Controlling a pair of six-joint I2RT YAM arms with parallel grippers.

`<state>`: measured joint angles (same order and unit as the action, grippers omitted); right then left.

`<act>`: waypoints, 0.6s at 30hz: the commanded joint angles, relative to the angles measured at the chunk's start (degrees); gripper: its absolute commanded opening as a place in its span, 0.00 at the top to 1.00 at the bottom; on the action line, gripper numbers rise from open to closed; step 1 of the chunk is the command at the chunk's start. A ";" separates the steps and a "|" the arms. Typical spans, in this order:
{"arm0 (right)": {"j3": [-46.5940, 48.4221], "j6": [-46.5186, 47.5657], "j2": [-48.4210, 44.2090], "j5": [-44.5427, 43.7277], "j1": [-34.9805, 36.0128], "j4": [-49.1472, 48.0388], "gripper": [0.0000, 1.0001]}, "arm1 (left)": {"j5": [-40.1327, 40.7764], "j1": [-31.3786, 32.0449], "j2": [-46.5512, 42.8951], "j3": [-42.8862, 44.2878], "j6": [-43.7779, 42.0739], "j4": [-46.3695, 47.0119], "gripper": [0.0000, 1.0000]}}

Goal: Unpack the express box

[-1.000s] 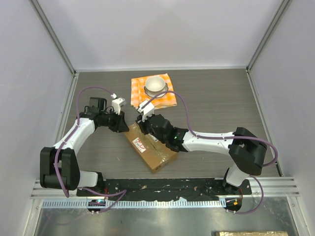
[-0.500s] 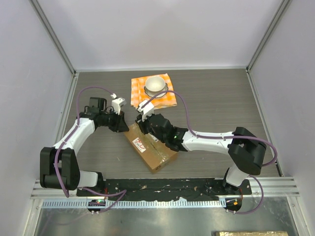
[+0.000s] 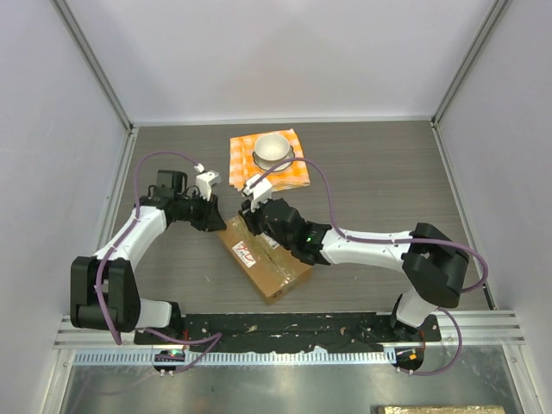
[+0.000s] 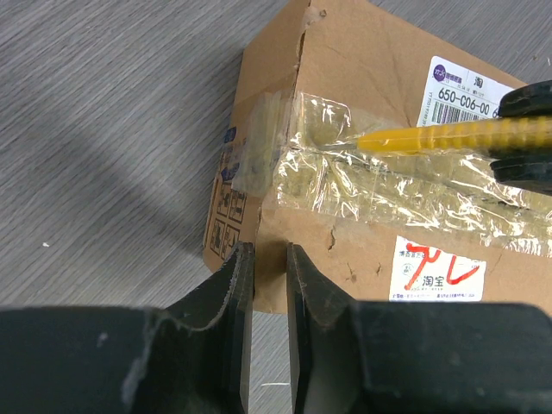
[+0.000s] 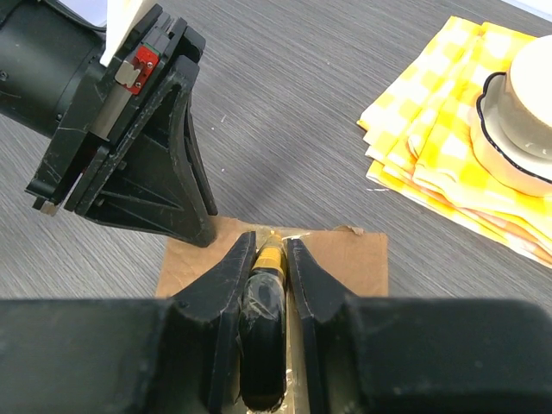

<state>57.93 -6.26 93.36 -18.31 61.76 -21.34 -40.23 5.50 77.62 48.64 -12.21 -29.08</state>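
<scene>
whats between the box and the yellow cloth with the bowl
Only bare table: in the right wrist view, grey wood grain runs from the box to the cloth.
</scene>
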 commanded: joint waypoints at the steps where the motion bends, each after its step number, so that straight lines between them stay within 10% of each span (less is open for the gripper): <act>1: -0.80 -0.86 -3.80 -0.85 0.82 0.07 0.99 | 3.93 0.30 2.36 -0.92 -0.80 -1.07 0.85; 18: -0.10 2.30 -4.95 -4.98 2.58 1.92 0.99 | 4.02 0.66 2.36 -1.01 -0.10 -0.98 0.89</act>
<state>56.64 -5.74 90.15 -20.60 64.18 -17.52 -40.62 5.50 78.32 48.99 -11.05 -28.77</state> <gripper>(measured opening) 0.232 0.208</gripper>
